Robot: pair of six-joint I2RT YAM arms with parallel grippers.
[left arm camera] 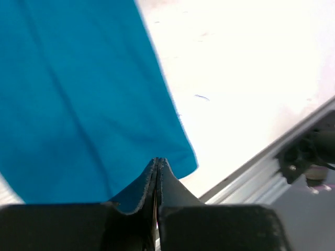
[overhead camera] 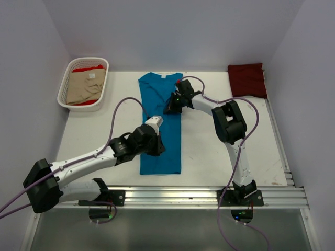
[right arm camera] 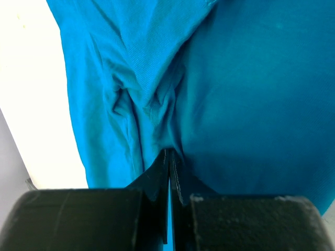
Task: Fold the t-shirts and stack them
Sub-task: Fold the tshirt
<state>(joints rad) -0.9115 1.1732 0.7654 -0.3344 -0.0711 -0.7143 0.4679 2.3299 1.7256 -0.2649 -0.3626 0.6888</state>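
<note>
teal t-shirt (overhead camera: 158, 102) lies mid table (overhead camera: 209, 151) as a long strip running near-to-far; right gripper (right arm camera: 170, 154) is pinched shut on bunched cloth toward the far end; left gripper (left arm camera: 157, 162) is squeezed shut in the air above the near half, with no fabric in it, so it's closer for folding lengthwise
</note>
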